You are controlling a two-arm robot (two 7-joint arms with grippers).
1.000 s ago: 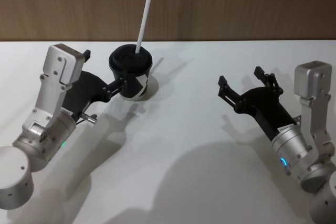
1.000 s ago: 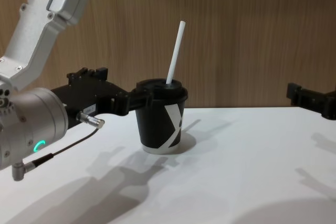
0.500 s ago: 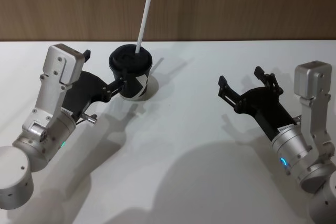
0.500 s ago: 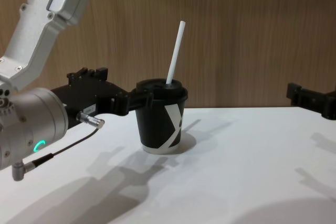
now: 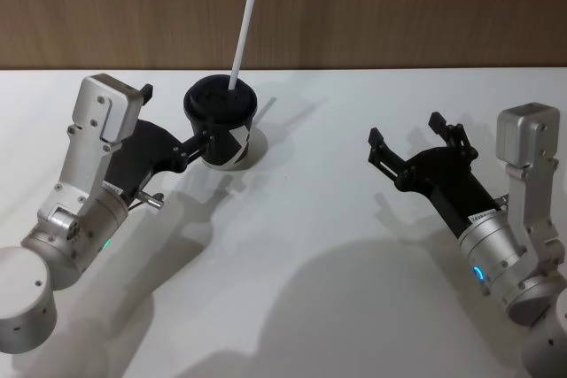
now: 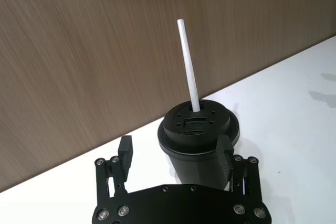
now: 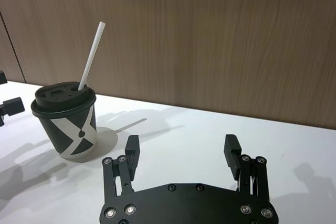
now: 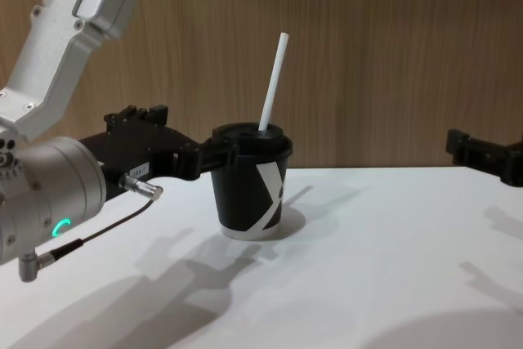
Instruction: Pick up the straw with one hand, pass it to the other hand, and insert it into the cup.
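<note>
The black lidded cup (image 5: 221,126) with its white mark stands on the white table at the back left. The white straw (image 5: 240,37) sticks up out of the lid, leaning slightly. My left gripper (image 5: 177,113), on the arm with the green light, is open and holds nothing. One fingertip (image 5: 209,137) lies close against the cup's side. The left wrist view shows the cup (image 6: 197,132) and straw (image 6: 188,61) just beyond the spread fingers of that gripper (image 6: 176,151). My right gripper (image 5: 403,141) hovers open on the right, well away from the cup (image 7: 71,116).
A wooden wall (image 5: 399,6) rises right behind the table's back edge. A thin black cable with a silver plug (image 8: 143,188) hangs off the left arm. Bare white tabletop (image 5: 310,219) lies between the two arms and in front of the cup.
</note>
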